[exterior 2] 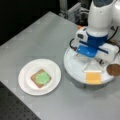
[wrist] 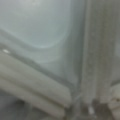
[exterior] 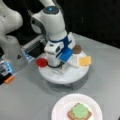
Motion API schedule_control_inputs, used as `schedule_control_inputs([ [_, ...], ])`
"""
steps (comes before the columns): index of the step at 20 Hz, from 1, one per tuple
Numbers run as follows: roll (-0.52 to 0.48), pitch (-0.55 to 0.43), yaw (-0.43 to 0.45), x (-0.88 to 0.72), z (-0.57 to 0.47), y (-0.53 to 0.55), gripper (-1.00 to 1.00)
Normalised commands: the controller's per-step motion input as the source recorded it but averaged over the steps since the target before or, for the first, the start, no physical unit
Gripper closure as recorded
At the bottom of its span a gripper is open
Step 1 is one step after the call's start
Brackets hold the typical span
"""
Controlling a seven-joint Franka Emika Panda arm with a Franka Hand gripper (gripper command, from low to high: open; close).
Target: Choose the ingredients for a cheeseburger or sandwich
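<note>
Gripper point(exterior: 57, 67) down low over the white round tray point(exterior: 75, 75), near its middle, wrist cam shows only pale tray surface and ridges close up; fingers hidden under the hand in both front views, so can't tell if spread, pinched, or holding anything. Ingredients sit out at the tray's rim, prob. so each can be reached singly: red tomato point(exterior: 41, 62) at the rim toward a front view's left, yellow cheese point(exterior: 85, 60) at the opposite rim, dark patty point(exterior: 77, 49) just beside the cheese, further back. Second toast not visible, maybe hidden under the arm. Sandwich so far: toast square point(exterior 2: 40, 78) w/ green lettuce point(exterior 2: 42, 77) lying on top, in the centre of the paper plate point(exterior 2: 26, 87), which stands on the grey table point(exterior 2: 42, 37) apart from the tray. Base and lettuce done; tomato, cheese, patty still on tray. Gripper nearer the patty and cheese side, not touching them as far as seen.
</note>
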Motion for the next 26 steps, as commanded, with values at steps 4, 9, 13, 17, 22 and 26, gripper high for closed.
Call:
schedule_control_inputs([
  [4,0.122,-0.238,0.079,-0.3,-0.18,-0.01,-1.0],
  [9,0.103,-0.252,0.284,-0.32,-0.16,-0.06,-1.0],
  [13,0.095,-0.277,0.321,-0.29,-0.16,-0.08,-1.0],
  [17,0.128,-0.282,0.242,-0.21,-0.19,-0.06,-1.0],
  [22,0.188,-0.234,0.167,-0.15,-0.21,-0.02,-1.0],
  [26,0.255,-0.164,0.17,-0.14,-0.23,0.01,-1.0],
])
